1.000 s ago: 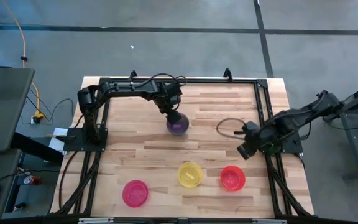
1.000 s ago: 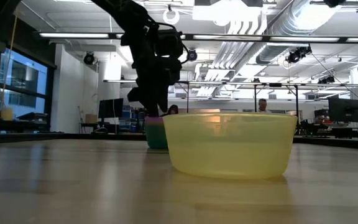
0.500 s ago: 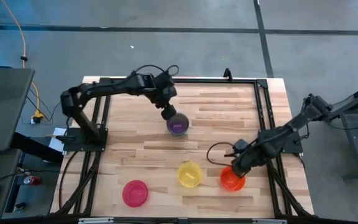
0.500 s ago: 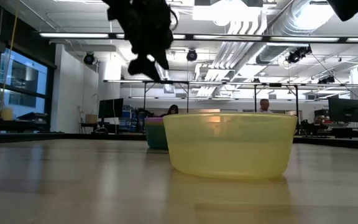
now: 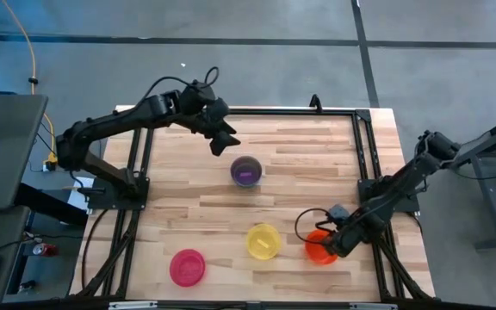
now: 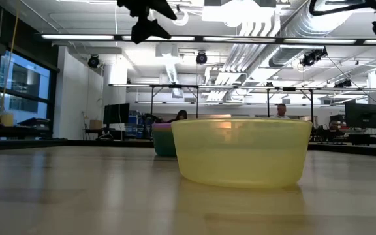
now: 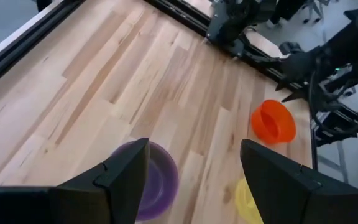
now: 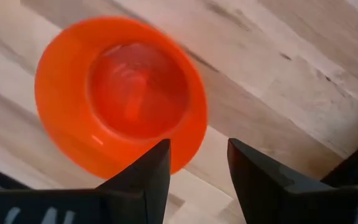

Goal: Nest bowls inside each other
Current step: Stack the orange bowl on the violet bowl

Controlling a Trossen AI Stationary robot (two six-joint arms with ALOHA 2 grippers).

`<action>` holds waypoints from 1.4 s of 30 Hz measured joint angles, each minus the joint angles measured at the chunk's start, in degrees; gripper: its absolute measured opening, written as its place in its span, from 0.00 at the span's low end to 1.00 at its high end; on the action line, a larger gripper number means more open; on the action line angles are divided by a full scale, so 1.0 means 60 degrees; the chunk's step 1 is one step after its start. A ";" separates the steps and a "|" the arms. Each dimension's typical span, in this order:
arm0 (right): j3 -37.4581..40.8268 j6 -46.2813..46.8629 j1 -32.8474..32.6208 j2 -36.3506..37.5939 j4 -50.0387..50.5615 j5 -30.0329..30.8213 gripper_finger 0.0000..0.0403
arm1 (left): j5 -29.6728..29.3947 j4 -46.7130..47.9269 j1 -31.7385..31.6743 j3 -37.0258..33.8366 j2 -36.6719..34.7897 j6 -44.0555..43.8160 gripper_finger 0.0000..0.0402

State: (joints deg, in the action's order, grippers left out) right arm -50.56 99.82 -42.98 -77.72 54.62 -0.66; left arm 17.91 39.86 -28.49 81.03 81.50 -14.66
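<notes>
The purple bowl stands mid-table, nested in a green bowl that shows under it in the low view. Nearer stand the yellow bowl, the orange bowl and the pink-red bowl, each on its base. My left gripper hangs open, high above the table, to the far left of the purple bowl. My right gripper is open just above the orange bowl, its fingers pointing down over the rim, apart from it.
A black metal frame runs along the table's left, far and right edges. Bare wood lies between the purple stack and the near row of bowls. A cable loop hangs from my right arm by the orange bowl. People and desks show in the room beyond.
My left gripper has risen from the purple bowl and drawn back toward the table's far left; the bowl stays in the stack. My right gripper has swung from the right edge toward the near edge and come down over the orange bowl.
</notes>
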 joint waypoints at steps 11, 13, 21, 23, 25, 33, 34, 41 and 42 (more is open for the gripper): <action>0.1875 0.0538 -0.0160 0.0223 -0.3041 0.0095 0.37 | 0.0000 -0.0069 0.0156 0.0000 -0.0012 -0.0280 0.60; 0.1931 0.0542 -0.0160 0.0223 -0.3087 0.0096 0.37 | 0.0000 -0.0073 0.0191 0.0000 -0.0012 -0.0301 0.60; 0.1940 0.0534 -0.0157 0.0223 -0.3001 0.0036 0.06 | -0.0007 -0.0080 0.0204 0.0000 -0.0008 -0.0287 0.60; 0.1940 0.0575 -0.0157 0.0223 -0.3011 0.0033 0.02 | -0.0007 -0.0080 0.0204 0.0000 -0.0008 -0.0280 0.60; 0.1940 0.0792 -0.0137 0.0223 -0.3011 -0.0075 0.03 | -0.0002 -0.0052 0.0204 0.0000 -0.0004 -0.0280 0.60; 0.1497 0.0717 0.0300 0.0668 -0.2939 -0.0016 0.00 | -0.0280 0.2880 0.0298 -0.0142 -0.0041 0.1084 0.60; 0.1414 0.0663 0.0395 0.0765 -0.2848 0.0057 0.00 | -0.0369 0.2929 0.0351 -0.0309 -0.0048 0.1120 0.60; 0.0254 -0.0059 0.1238 0.1234 -0.1498 0.0144 0.00 | 0.0495 0.2137 0.1095 -0.1985 -0.0442 0.0160 0.60; -0.0022 -0.0237 0.1435 0.1239 -0.1157 0.0147 0.00 | 0.0583 0.1880 0.1294 -0.2275 -0.0442 -0.0102 0.60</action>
State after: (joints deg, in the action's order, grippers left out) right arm -50.69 98.39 -34.37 -70.28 47.67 0.23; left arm 21.41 51.13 -20.73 67.38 78.85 -15.27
